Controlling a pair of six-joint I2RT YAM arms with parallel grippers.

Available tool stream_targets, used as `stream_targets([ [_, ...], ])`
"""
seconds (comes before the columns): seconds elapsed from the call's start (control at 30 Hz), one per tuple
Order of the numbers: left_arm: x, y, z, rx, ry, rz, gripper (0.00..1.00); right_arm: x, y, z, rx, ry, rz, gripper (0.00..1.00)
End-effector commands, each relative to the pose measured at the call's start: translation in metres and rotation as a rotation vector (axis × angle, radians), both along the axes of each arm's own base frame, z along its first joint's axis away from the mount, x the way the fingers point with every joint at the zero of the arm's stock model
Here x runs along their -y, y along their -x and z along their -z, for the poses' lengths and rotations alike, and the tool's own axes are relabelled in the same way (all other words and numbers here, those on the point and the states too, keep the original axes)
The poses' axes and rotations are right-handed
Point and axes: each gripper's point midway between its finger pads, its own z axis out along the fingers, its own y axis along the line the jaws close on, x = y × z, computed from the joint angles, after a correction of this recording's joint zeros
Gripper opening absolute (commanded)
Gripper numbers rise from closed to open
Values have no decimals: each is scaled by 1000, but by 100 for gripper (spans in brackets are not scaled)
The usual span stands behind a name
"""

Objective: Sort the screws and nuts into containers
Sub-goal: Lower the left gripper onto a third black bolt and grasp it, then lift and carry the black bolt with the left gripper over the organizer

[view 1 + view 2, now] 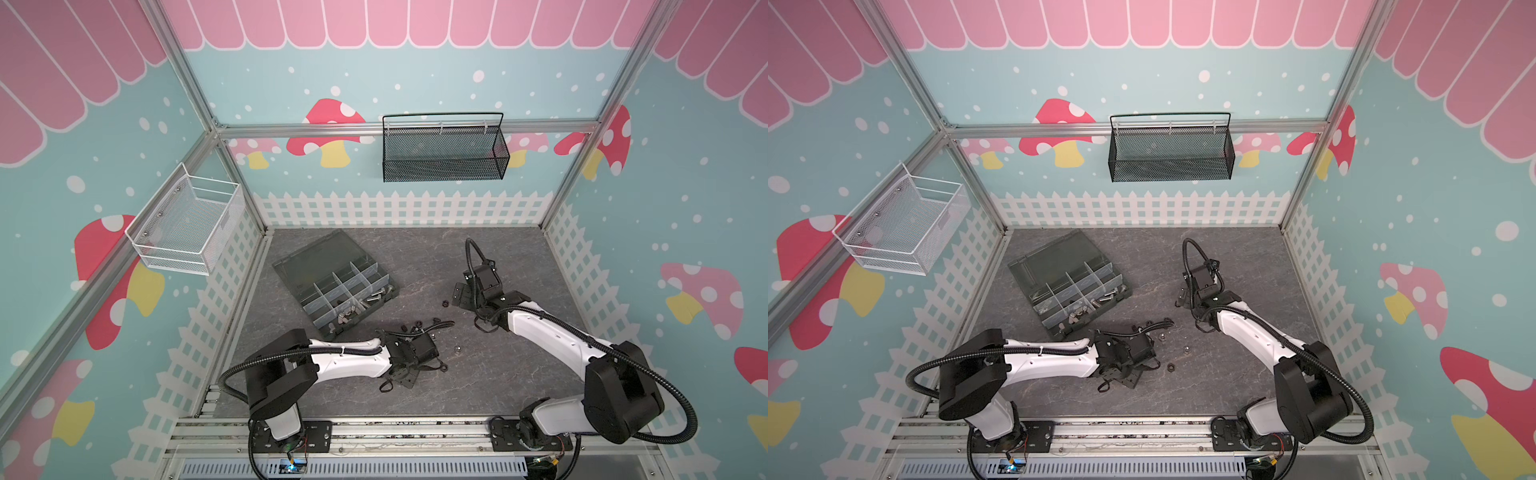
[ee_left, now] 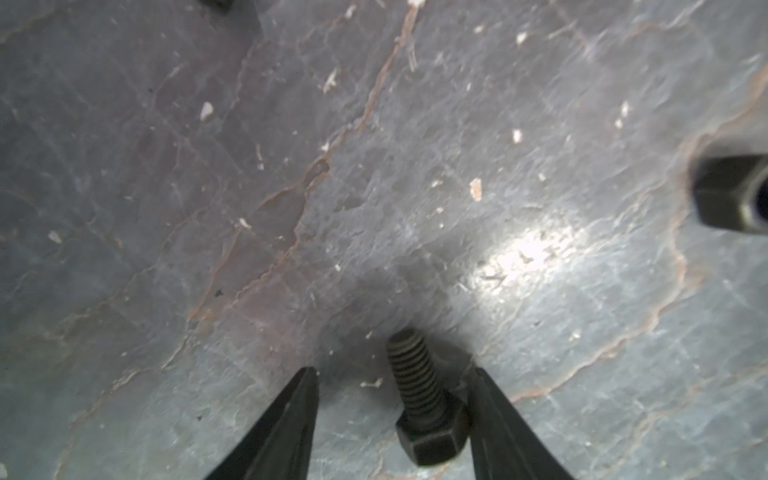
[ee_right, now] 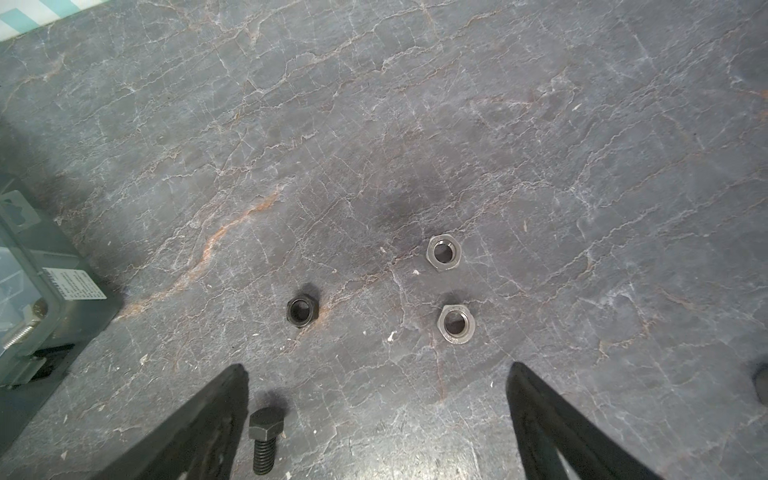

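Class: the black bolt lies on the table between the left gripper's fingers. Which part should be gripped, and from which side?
Grip the black bolt across its hex head, from straight above. It lies flat on the table, so the left gripper can straddle it, and flats probably slip less than the round threads.

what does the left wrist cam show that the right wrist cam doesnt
Only the left wrist view: the left gripper low over the table, with a black screw lying between its fingers. The screw's head is against one finger, with a gap to the other. A dark hex piece is cut off at the frame edge.
Only the right wrist view: the right gripper wide open, two silver nuts, a black nut, a loose black screw beside one finger, and a corner of the organizer box.
Both: the grey marbled tabletop.
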Motion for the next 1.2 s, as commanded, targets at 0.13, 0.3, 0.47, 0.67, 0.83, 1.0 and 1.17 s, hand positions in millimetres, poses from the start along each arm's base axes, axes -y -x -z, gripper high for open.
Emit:
stream_targets([
  [0.13, -5, 1, 4, -2, -50, -4, 46, 10, 4, -9, 30, 3, 43, 98],
  [0.3, -4, 0, 7, -5, -59, -1, 39, 13, 6, -12, 42, 1, 56, 98],
  [0.47, -4, 1, 7, -9, -55, -2, 29, 15, 7, -14, 48, -1, 61, 98],
  [0.67, -5, 0, -1, 6, -34, -20, 21, 14, 6, -15, 53, -7, 60, 98],
  [0.83, -10, -9, -14, 42, -19, -54, 18, 11, 4, -19, 60, -15, 48, 98],
  [1.0, -27, -29, -32, 87, -4, -122, 17, 10, 3, -23, 71, -16, 43, 98],
  [1.17, -51, -62, -59, 173, 31, -217, 16, 9, 1, -28, 83, -25, 43, 98],
])
